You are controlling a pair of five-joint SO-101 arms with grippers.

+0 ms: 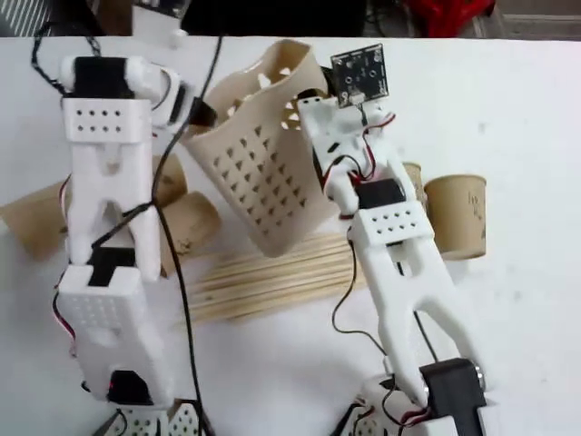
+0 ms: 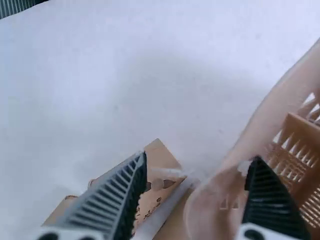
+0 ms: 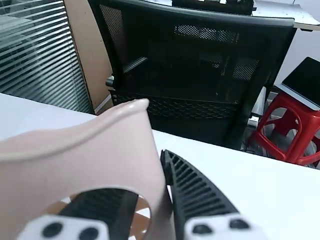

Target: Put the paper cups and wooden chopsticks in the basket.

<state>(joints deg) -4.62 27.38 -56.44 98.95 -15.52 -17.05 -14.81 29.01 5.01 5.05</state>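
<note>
The cream perforated basket (image 1: 263,168) stands tilted in the middle of the table, its lower end over the wooden chopsticks (image 1: 272,277), which lie in a bundle. My right gripper (image 3: 155,200) is shut on the basket's rim (image 3: 100,150), at its far right edge (image 1: 309,100). My left gripper (image 2: 192,200) is open at the basket's left rim (image 1: 186,104), and the rim (image 2: 280,115) passes between its fingers. A brown paper cup (image 2: 157,175) lies just beyond them. More paper cups lie at the left (image 1: 186,222) and far left (image 1: 36,222), and one lies on its side at the right (image 1: 458,218).
Another cup (image 1: 415,182) is half hidden behind the right arm. A black cable (image 1: 177,263) runs down the table past the left arm. A black chair (image 3: 200,65) and a red stool (image 3: 295,125) stand beyond the table's far edge.
</note>
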